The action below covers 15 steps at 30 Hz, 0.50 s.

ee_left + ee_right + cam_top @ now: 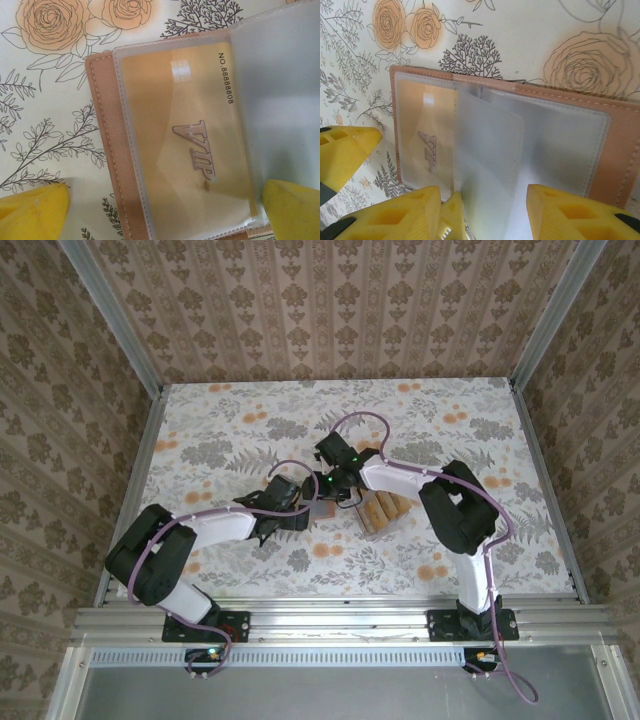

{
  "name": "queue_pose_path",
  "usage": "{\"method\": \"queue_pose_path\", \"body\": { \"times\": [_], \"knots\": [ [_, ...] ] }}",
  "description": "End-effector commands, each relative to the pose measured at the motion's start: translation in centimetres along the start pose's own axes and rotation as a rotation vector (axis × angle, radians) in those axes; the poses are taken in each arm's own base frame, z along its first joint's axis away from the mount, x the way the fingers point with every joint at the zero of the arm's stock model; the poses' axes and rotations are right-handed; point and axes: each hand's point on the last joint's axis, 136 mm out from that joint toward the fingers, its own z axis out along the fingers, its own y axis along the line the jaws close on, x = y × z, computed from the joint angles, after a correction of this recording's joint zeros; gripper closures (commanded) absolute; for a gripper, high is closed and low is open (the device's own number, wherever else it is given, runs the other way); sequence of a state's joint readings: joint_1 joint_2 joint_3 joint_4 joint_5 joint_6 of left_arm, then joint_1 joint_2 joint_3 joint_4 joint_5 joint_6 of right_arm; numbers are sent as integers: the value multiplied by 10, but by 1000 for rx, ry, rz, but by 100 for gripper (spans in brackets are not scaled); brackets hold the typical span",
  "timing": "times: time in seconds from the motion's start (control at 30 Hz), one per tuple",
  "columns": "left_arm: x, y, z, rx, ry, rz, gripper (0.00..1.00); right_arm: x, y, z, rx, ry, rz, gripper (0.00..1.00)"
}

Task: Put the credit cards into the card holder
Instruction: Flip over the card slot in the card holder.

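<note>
The card holder (620, 150) lies open on the flowered table, a salmon-brown wallet with clear sleeves. One gold credit card (185, 145) marked VIP sits inside its left sleeve. Several more credit cards (383, 508) sit in a clear holder on the table just right of the grippers. A loose clear sleeve page (490, 150) stands up at the wallet's middle. My left gripper (162, 212) is open, its yellow fingers (30, 212) straddling the carded half. My right gripper (492, 215) is open around the base of the raised page. Both meet over the wallet (324, 506).
The flowered tablecloth (230, 430) covers the table, with printed orange roses (52, 22) beside the wallet. Metal rails (135, 490) edge the left and right sides, and patterned walls stand behind.
</note>
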<state>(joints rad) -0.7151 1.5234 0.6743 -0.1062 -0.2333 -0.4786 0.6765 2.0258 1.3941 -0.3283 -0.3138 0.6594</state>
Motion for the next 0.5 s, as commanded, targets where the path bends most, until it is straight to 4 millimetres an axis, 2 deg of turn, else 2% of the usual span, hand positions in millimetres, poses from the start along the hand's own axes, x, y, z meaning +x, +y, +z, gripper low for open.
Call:
{"method": "queue_pose_path", "body": {
  "times": [0.0, 0.17, 0.33, 0.47],
  "knots": [
    [-6, 1, -17, 3, -25, 3, 0, 3, 12, 10, -69, 43, 26, 51],
    [-26, 6, -47, 14, -100, -25, 0, 2, 25, 12, -107, 51, 33, 51],
    [-31, 34, -67, -11, -120, -140, 0, -1, 49, 3, -122, 39, -3, 51],
    [-30, 58, -75, -13, -119, -239, 0, 0, 62, 9, -105, 55, -30, 49]
  ]
}}
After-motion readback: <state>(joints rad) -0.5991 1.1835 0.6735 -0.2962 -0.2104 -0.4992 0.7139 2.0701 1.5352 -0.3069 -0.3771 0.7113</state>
